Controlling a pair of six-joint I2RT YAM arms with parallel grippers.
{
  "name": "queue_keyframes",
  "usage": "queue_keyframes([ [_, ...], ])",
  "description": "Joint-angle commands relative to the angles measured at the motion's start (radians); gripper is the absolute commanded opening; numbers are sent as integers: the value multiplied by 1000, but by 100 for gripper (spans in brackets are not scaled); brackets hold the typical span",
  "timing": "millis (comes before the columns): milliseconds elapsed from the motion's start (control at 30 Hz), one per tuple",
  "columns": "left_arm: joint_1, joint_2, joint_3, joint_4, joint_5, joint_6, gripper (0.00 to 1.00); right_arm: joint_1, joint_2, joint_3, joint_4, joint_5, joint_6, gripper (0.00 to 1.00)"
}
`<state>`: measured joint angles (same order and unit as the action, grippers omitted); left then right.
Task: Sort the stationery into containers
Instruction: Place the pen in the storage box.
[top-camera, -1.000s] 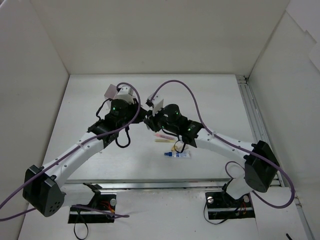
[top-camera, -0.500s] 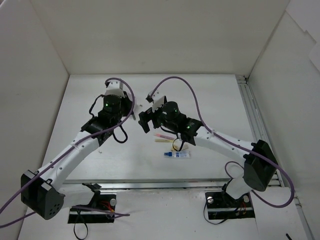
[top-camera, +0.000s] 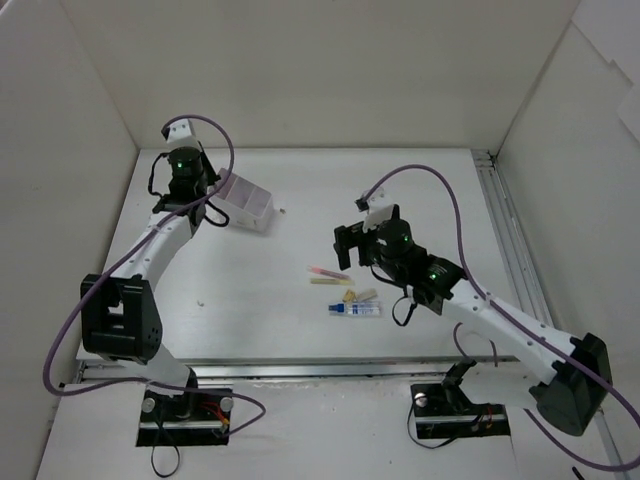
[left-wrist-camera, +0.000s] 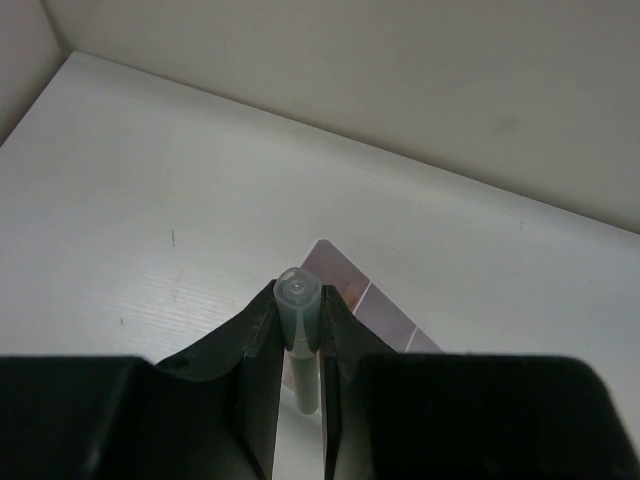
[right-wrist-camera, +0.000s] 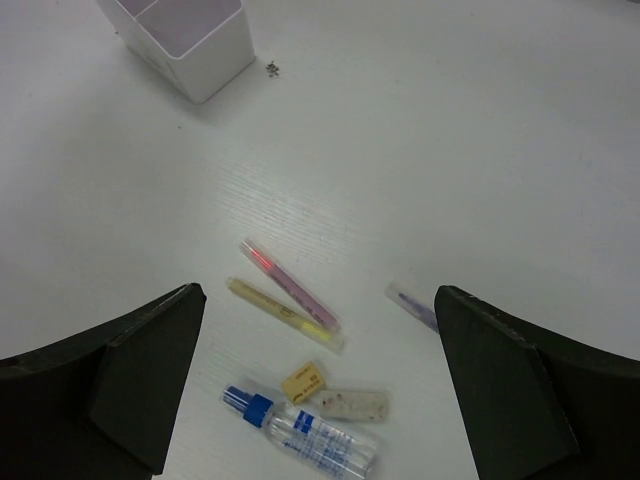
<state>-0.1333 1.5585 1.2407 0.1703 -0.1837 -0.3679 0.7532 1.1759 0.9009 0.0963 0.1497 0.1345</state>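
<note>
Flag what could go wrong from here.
1. The grey translucent pen clamped in the left gripper hangs near a corner of the white divided plastic box, not squarely over a compartment. Released here, it may hit the rim or miss.
2. The open right gripper hovers over a pink pen and yellow pen lying close together. It could catch both.

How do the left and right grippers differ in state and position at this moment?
The left gripper is shut on a grey pen; the right gripper is open and empty. The left gripper is by the box; the right gripper hangs above the loose pink pen and tube. Both have dark fingers.
</note>
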Motion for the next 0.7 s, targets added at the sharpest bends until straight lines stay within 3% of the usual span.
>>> queue_keyframes([
  [0, 15, 47, 110, 155, 44, 30, 0, -18, -90, -48, -21, 94, 23, 98],
  [333, 24, 232, 167, 293, -2, 61, 0, -51, -122, -82, -81, 62, 33, 98],
  [567, 24, 296, 213, 304, -25, 73, 0, -63, -99, -86, -125, 76, 34, 98],
  [600, 24, 299, 217, 282, -25, 73, 3, -61, -96, -89, -129, 74, 33, 98],
  [667, 24, 292, 220, 250, -34, 52, 22, -78, -75, -92, -136, 58, 31, 98],
])
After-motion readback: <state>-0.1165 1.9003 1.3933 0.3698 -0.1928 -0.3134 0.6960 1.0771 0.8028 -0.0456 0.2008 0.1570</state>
